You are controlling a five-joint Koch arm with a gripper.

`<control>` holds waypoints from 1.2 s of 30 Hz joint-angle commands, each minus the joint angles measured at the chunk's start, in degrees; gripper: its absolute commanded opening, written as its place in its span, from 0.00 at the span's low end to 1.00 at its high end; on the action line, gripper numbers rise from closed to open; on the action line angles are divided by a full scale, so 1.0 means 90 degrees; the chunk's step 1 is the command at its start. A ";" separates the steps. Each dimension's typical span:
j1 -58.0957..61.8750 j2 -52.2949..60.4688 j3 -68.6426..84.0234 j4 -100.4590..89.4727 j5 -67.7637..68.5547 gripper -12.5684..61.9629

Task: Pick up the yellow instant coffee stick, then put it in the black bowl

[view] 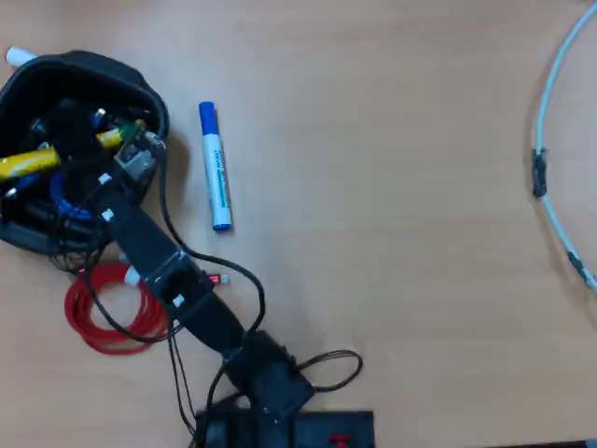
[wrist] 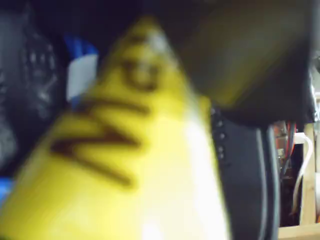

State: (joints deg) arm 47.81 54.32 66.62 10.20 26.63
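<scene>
On my wrist view the yellow instant coffee stick (wrist: 125,165) fills the frame, blurred, seemingly clamped in the gripper (wrist: 200,107). Overhead, I see the stick (view: 56,157) held above the black bowl (view: 140,89), gripper (view: 70,145) over the bowl's middle.

Arm (view: 177,289): black boxy plastic links and servo housings, small white stickers along the upper side. Thin black cables (view: 326,369) loop loosely beside the black base block (view: 270,383). Red marking on the flat black base plate (view: 336,439). A small red cable plug near mid-arm.
</scene>
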 commanded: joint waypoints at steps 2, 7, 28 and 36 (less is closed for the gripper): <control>0.0000 0.0146 -0.0244 -0.0205 -0.0078 0.49; -0.0020 0.0146 -0.0156 0.0078 -0.0039 0.58; -0.0068 0.0830 -0.3389 0.6377 0.0107 0.60; -0.0107 0.0820 -0.4473 0.7178 0.0078 0.60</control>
State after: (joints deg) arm 47.37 56.34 31.03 75.23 26.72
